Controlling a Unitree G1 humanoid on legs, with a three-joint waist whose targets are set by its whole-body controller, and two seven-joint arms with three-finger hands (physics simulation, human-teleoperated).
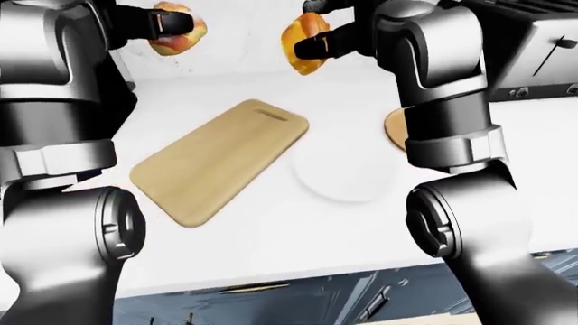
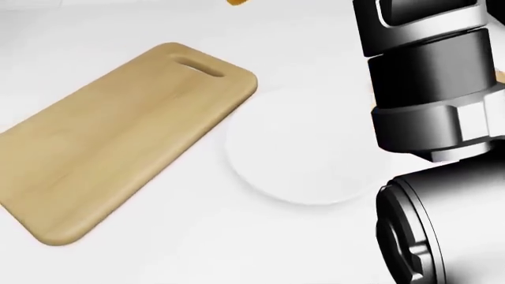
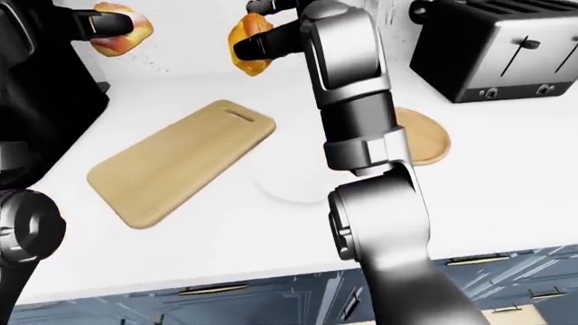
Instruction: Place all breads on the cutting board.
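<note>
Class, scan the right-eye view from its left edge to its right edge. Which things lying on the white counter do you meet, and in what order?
Cutting board → white plate, partly behind the robot's right arm → round wooden board → black toaster.

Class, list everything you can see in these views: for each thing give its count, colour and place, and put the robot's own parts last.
bread rolls: two, golden-orange, held raised near the top of the eye views, one per hand.
cutting board: one, light wood, bare, left of centre on the counter.
white plate: one, white, right of the board.
round wooden board: one, tan, right of the plate.
toaster: one, black, top right.
counter: one, white.
drawers: blue-grey, below the counter.
left hand: black, gripping one roll.
right hand: black, gripping the other.
</note>
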